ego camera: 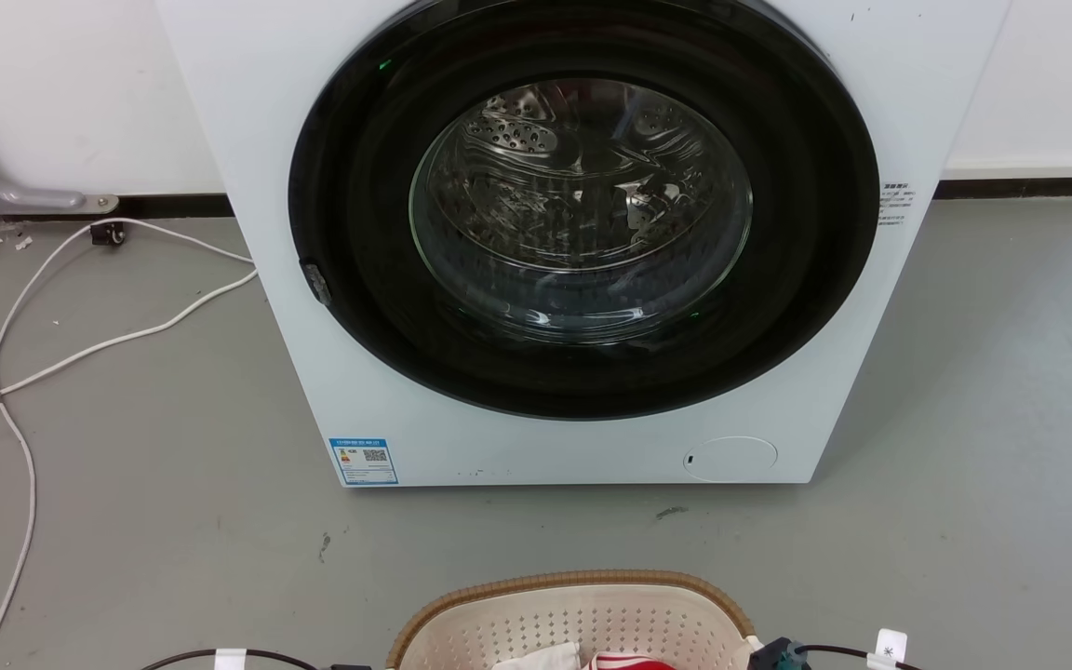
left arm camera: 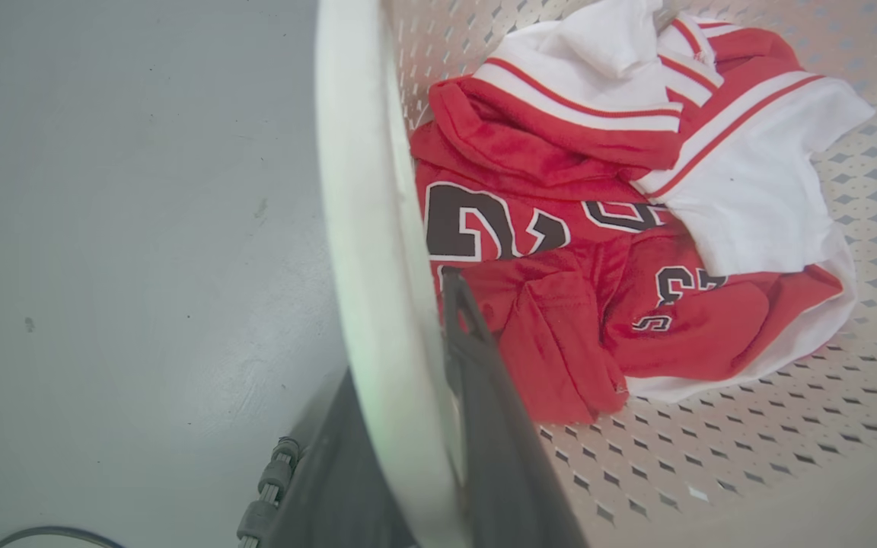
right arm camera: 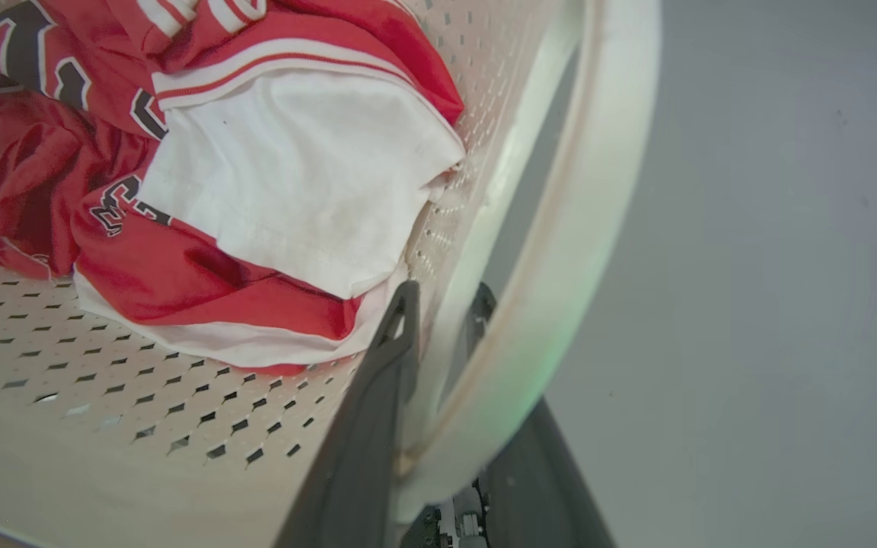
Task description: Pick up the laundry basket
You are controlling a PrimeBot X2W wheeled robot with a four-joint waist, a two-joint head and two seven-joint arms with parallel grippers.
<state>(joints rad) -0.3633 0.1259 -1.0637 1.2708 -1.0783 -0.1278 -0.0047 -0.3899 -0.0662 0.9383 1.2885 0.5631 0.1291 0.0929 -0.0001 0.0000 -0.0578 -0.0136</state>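
Cream laundry basket [ego camera: 582, 625] with brown rim [ego camera: 582, 579] holds a red-and-white jersey [left arm camera: 560, 320].

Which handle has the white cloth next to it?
The handle held by the right gripper: white cloth lies beside it. Beside the left gripper lies red lettered cloth.

The head view's bottom edge cuts off most of the laundry basket [ego camera: 545, 628], its top edge the washing machine [ego camera: 266, 93].

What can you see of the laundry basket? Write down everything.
The cream perforated plastic laundry basket has rounded corners, a brown woven-look rim and white loop handles. It stands upright before the white washing machine, holding a crumpled red-and-white jersey. The left claw and right claw each straddle a side at its handle; grip tightness is unclear.
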